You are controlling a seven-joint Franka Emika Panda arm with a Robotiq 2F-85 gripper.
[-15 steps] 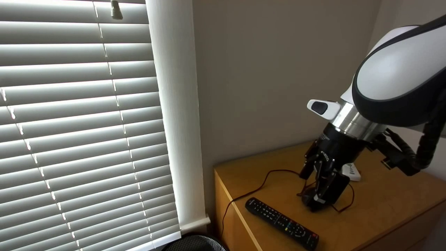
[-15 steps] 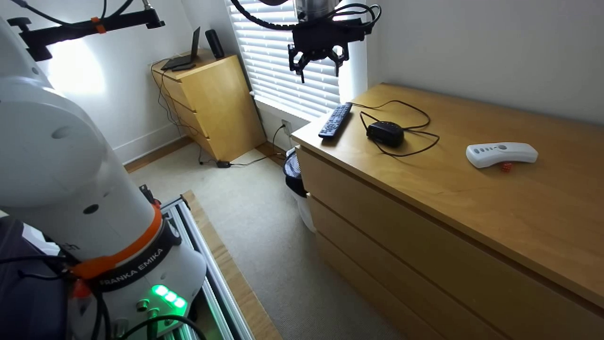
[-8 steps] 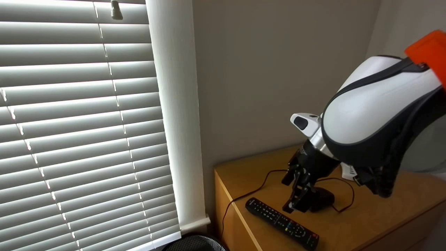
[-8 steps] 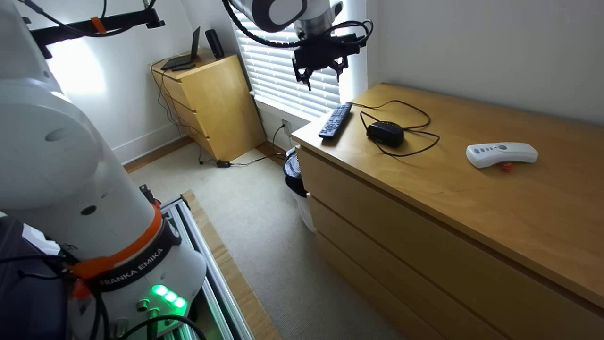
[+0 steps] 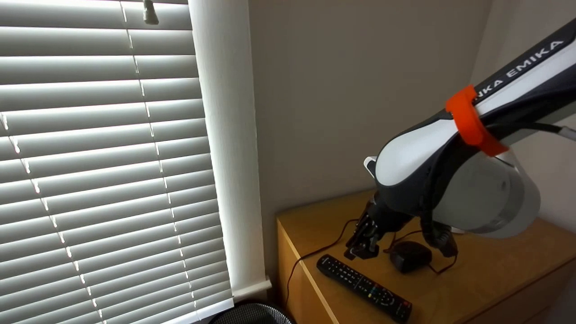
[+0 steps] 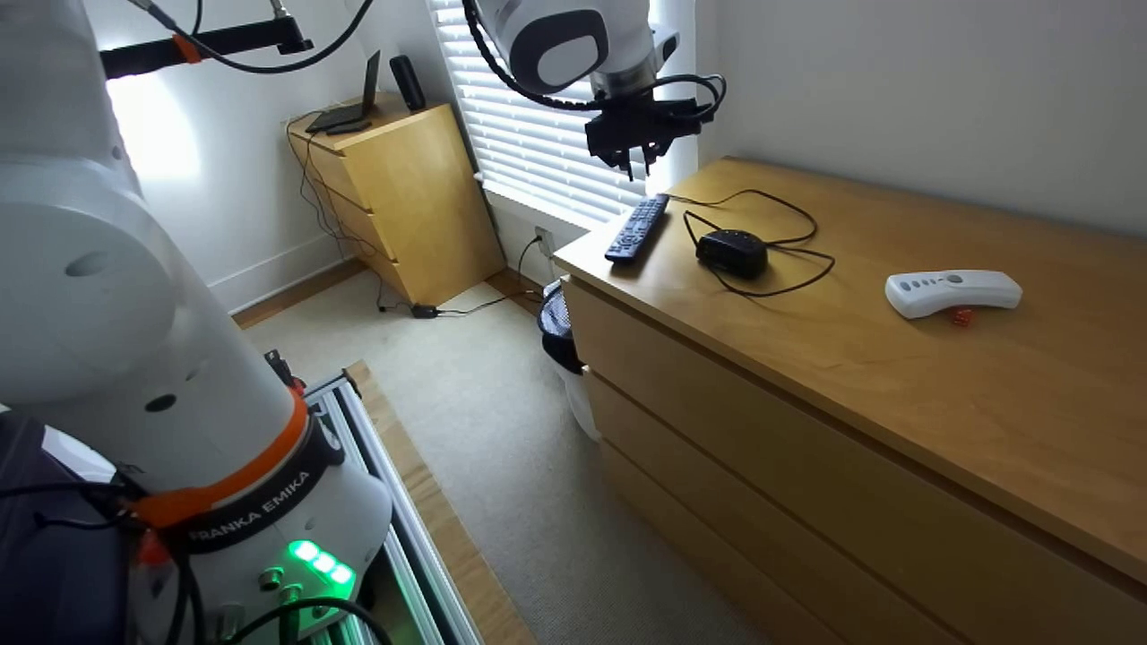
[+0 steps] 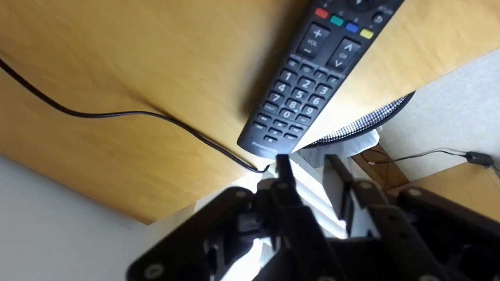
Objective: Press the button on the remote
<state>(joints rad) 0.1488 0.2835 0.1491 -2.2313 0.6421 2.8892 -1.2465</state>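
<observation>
Black remote (image 7: 311,74) | on bench (image 6: 842,345) | jaws slightly apart, in air | corded unit (image 6: 732,253) near remote | white handset (image 6: 953,291) farther off

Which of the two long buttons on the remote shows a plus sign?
On the remote, the volume button, marked VOL, has plus and minus; the channel button, marked CH, has two arrows.

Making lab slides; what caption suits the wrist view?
Partly open gripper near the end of a black remote, dark cord crossing the wooden top.
</observation>
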